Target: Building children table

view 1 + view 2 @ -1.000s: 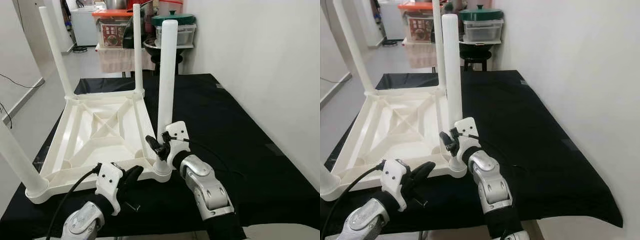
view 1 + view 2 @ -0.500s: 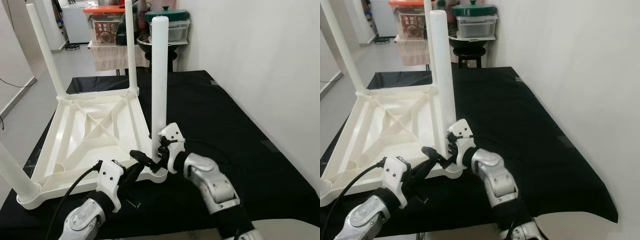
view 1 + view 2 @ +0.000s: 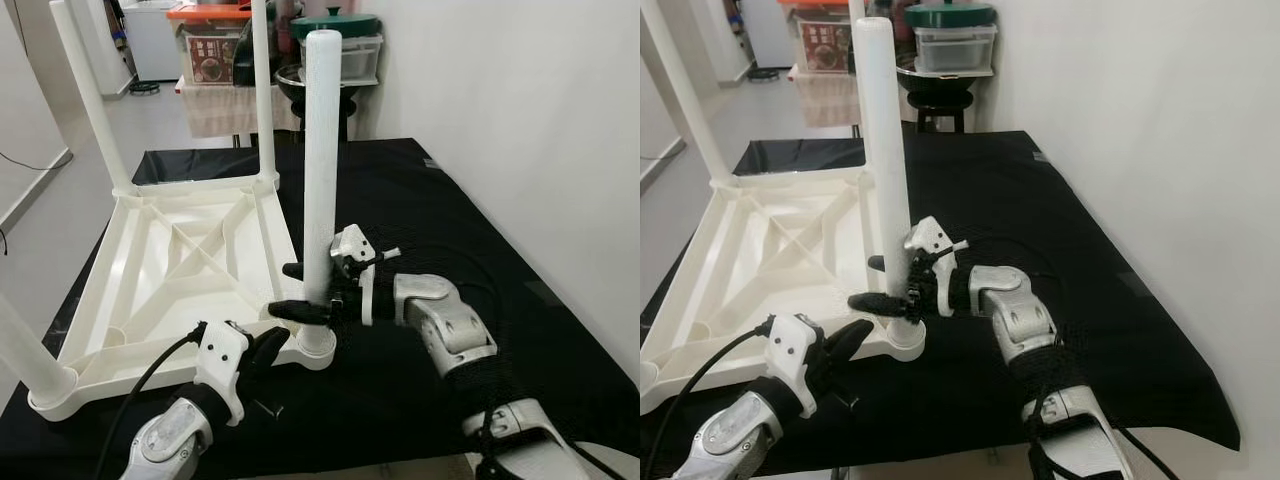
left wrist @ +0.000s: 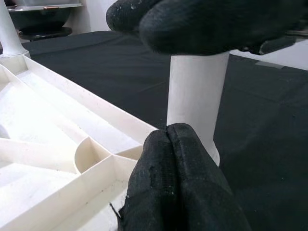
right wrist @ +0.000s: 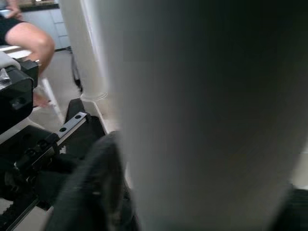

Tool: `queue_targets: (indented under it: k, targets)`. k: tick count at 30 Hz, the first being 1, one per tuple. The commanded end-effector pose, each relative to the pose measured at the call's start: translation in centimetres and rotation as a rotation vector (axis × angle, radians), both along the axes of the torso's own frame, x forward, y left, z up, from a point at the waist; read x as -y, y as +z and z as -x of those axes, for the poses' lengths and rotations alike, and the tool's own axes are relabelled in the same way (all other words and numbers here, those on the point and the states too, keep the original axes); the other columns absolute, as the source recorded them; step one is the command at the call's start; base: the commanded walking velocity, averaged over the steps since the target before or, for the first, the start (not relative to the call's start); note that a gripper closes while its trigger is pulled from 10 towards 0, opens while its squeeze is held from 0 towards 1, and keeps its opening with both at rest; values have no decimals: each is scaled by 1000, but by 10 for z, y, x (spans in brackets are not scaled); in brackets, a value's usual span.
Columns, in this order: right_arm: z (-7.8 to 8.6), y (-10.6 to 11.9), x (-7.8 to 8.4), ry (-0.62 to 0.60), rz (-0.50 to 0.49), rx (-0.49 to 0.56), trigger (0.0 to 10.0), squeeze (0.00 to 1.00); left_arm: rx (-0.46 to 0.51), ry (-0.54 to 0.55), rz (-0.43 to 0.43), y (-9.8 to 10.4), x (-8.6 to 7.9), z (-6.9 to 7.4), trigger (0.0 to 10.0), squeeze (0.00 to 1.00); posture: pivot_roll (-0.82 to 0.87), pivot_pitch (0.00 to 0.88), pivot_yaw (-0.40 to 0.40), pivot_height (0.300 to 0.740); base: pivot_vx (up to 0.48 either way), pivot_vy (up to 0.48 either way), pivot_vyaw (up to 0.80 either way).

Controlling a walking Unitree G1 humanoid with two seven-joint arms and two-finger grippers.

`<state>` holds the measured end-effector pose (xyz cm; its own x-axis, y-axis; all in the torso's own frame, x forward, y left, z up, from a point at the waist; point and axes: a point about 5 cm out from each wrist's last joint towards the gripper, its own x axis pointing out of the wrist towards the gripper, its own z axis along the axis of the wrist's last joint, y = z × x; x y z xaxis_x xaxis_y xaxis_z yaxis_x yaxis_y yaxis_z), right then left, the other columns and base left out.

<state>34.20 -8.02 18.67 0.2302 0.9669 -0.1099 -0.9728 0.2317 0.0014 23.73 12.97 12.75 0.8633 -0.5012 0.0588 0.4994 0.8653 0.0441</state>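
Head stereo pair downward; wrist cameras close against table leg [image 3: 318, 190].

One upturned white table [image 3: 190, 262], four legs [image 3: 320, 180] (all upright), two claws [image 3: 300, 292].

White plastic children's table [image 3: 190, 270] upturned on black cloth, legs upright, near leg [image 3: 320, 180] apparently socketed

Black-covered table [image 3: 480, 230]; upturned white children table [image 3: 180, 270] on it.
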Motion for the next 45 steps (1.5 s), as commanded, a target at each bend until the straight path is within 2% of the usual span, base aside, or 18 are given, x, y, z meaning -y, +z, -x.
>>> queue_targets:
  k: [1, 10, 12, 13, 18, 19, 21, 28, 29, 31, 32, 33, 34, 40, 42, 43, 44, 45]
  targets:
    - [1, 1, -3, 55, -24, 3, 0, 0, -18, 4, -4, -4, 0, 1, 10000, 0, 54, 0, -49, 740, 0, 0, 0]
    - [4, -6, 3, -6, -40, 23, 0, 0, -21, 0, 1, -4, 1, 2, 10000, 0, 41, 0, -44, 740, 0, 0, 0]
    - [8, -11, 3, -83, -32, 33, 0, 0, -22, 0, 1, -4, 0, 2, 10000, 0, 40, 0, -47, 740, 0, 0, 0]
    - [11, -19, -7, -226, -36, 20, 0, 0, -21, 1, 1, -4, 0, 3, 10000, 0, 38, 0, -53, 740, 0, 0, 0]
    - [14, -23, -13, -328, -39, 9, 0, 0, -21, 1, 0, -4, 0, 3, 10000, 0, 38, 0, -53, 740, 0, 0, 0]
    - [22, -35, -20, -553, -23, -25, 0, 0, -21, 2, -2, -4, -1, 3, 10000, 0, 42, 0, -40, 740, 0, 0, 0]
    - [27, -40, -24, -677, 14, -20, 0, 0, -21, 3, -3, -4, -1, 3, 10000, 0, 32, 0, -31, 740, 0, 0, 0]
    - [23, -44, -25, -752, 40, -28, 0, 0, -27, -8, -4, -5, -1, 2, 10000, 0, 39, 0, -41, 740, 0, 0, 0]
    - [23, -45, -29, -721, 39, -34, 10000, 0, -26, -4, -2, -4, -1, 3, 10000, 0, 42, 0, -46, 740, 0, 0, 0]
    - [22, -44, -30, -715, 34, -32, 10000, 0, -24, 2, 0, -4, -1, 3, 10000, 0, 43, 0, -47, 740, 0, 0, 0]
    - [21, -43, -31, -693, 24, -29, 10000, 373, -24, 6, 0, -4, 0, 3, 10000, 0, 45, 0, -48, 740, 0, 0, 0]
    - [21, -43, -31, -693, 24, -29, 10000, 373, -24, 6, 0, -4, 0, 3, 10000, 0, 45, 0, -48, 740, 0, 0, 0]
    - [22, -41, -33, -656, 7, -34, 10000, 1000, -23, 7, 0, -4, 0, 3, 10000, 0, 46, 0, -47, 740, 0, 0, 0]
    - [22, -23, -34, -394, -68, -11, 10000, 1000, -26, -1, 2, -5, 2, 3, 10000, 0, 45, 0, -45, 740, 0, 0, 0]
    - [22, -23, -34, -394, -68, -11, 10000, 1000, -26, -1, 2, -5, 2, 3, 10000, 0, 45, 0, -45, 740, 0, 0, 0]
    - [21, -17, -31, -325, -67, 13, 10000, 741, -26, -1, 2, -5, 2, 3, 10000, 0, 45, 0, -46, 740, 0, 0, 0]
    - [19, -11, -25, -228, -44, 43, 10000, 0, -25, 0, 3, -5, 2, 2, 10000, 0, 45, 0, -46, 740, 0, 0, 0]
    - [19, -11, -25, -228, -44, 43, 10000, 0, -25, 0, 3, -5, 2, 2, 10000, 0, 45, 0, -46, 740, 0, 0, 0]
